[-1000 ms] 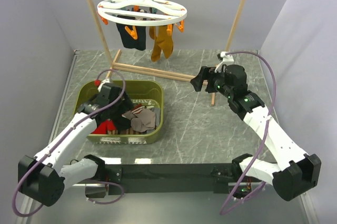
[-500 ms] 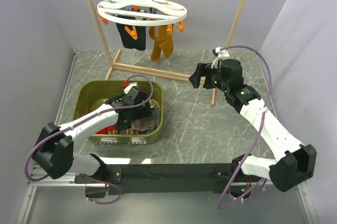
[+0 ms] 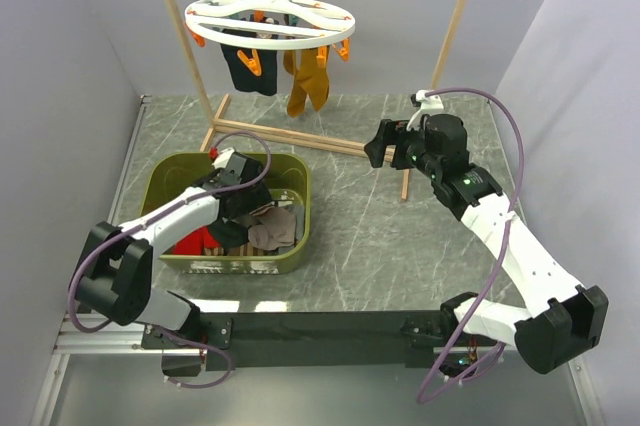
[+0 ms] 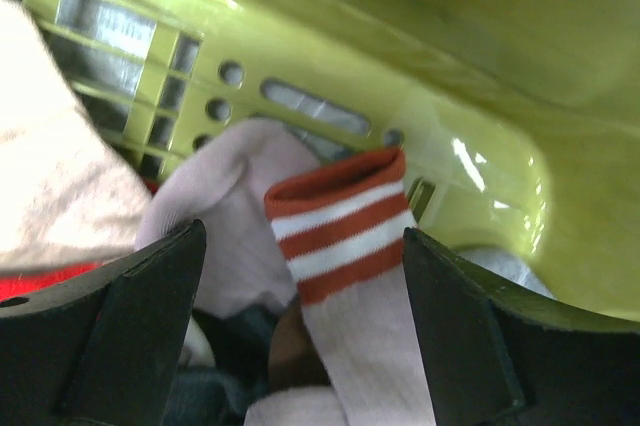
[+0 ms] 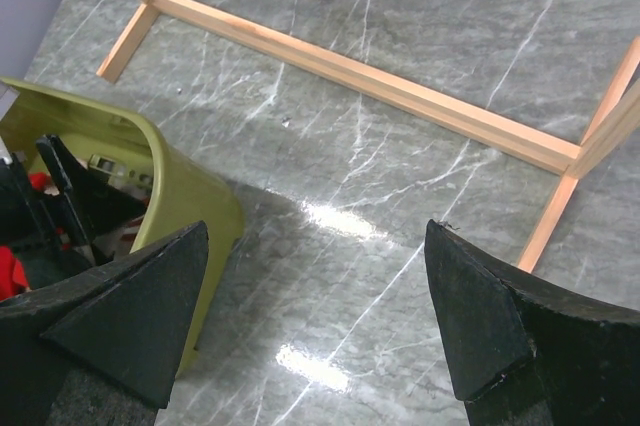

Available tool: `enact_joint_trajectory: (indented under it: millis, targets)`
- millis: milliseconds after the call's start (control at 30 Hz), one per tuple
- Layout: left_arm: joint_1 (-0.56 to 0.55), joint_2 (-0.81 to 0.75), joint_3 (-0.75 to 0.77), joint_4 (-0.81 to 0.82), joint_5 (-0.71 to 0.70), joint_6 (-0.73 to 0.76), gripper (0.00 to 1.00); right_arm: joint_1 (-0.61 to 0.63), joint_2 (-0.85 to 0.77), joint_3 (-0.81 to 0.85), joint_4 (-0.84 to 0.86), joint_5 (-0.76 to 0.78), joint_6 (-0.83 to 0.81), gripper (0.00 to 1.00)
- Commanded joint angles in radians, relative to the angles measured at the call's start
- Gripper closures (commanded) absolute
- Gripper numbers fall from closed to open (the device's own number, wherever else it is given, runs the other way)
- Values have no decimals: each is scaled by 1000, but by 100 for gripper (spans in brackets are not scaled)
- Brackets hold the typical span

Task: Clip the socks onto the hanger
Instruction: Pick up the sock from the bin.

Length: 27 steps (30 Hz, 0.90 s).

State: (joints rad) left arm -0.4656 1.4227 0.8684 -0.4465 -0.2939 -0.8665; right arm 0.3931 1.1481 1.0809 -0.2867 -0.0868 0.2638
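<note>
The socks (image 3: 276, 233) lie crumpled in the olive-green basket (image 3: 303, 189), taupe with red and white striped cuffs. In the left wrist view one striped cuff (image 4: 341, 227) lies between the wide-spread fingers of my left gripper (image 4: 300, 246), and neither finger touches it. That left gripper (image 3: 240, 220) is open and reaches down into the basket. The hanger (image 3: 270, 21), a white oval ring with orange clips, hangs from the rack's rod at the back. My right gripper (image 3: 375, 146) is open and empty, hovering over the table right of the basket. Marble shows between the spread fingers of the right gripper (image 5: 315, 236).
A wooden rack (image 3: 452, 31) stands at the back, and its base rail (image 5: 350, 71) crosses the floor. Mustard socks (image 3: 307, 86) and a navy sock (image 3: 250, 66) hang from the hanger. Red cloth (image 3: 200, 241) and pale fabric (image 4: 60, 176) share the basket (image 5: 190, 196).
My left gripper settled lower among the socks. The right arm shifted only slightly.
</note>
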Motion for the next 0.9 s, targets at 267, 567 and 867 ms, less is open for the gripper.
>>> enact_joint_trajectory:
  millis: [267, 567, 867]
  targets:
    - [41, 36, -68, 193, 64, 41, 27, 4, -33, 34, -15, 22, 14, 6]
    - [18, -62, -189, 262, 128, 86, 30, 6, -42, 31, -20, 27, 22, 6]
    - [4, 2, -158, 339, 104, 95, 49, 6, -79, 19, -29, 33, 35, 6]
